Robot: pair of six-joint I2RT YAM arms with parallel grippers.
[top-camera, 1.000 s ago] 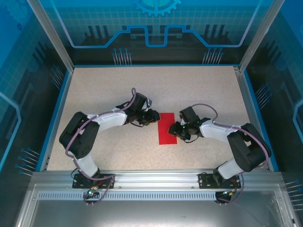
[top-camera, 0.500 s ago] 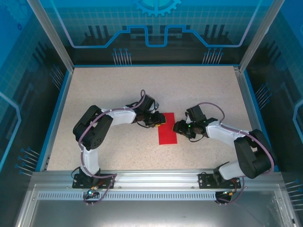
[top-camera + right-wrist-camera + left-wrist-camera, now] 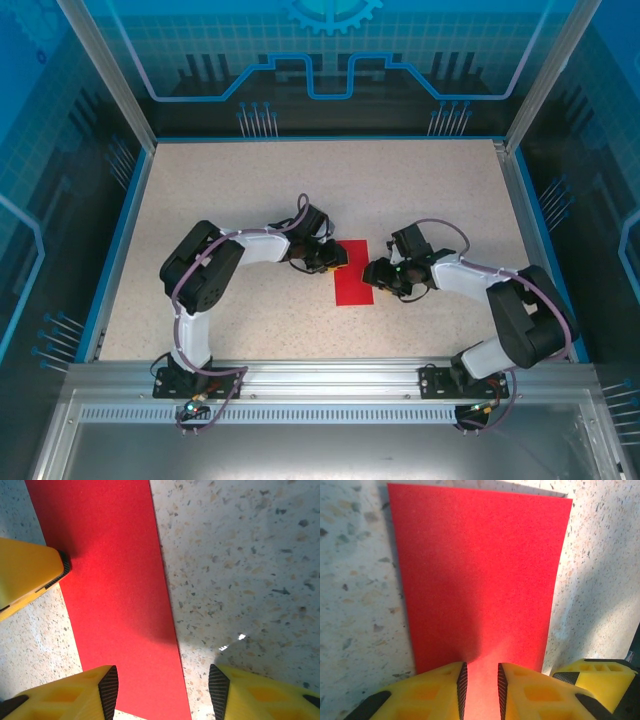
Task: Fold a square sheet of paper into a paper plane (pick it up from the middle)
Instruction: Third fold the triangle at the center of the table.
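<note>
1. Top external view: the red sheet of paper [image 3: 352,272] lay flat near the middle of the speckled tabletop [image 3: 250,190] as a narrow upright rectangle. The two arms reached in towards it from either side.
2. The left gripper [image 3: 340,258] sat at the paper's left long edge, near its far end. The right gripper [image 3: 372,272] sat at the right long edge, about halfway along.
3. Left wrist view: the left gripper [image 3: 481,680] was open by only a narrow slit, with the sheet of paper [image 3: 480,580] showing red through the gap. I could not tell whether its pads touched the paper.
4. Right wrist view: the right gripper [image 3: 164,690] stood wide open and held nothing. The paper's [image 3: 110,580] right edge ran between its fingers.
</note>
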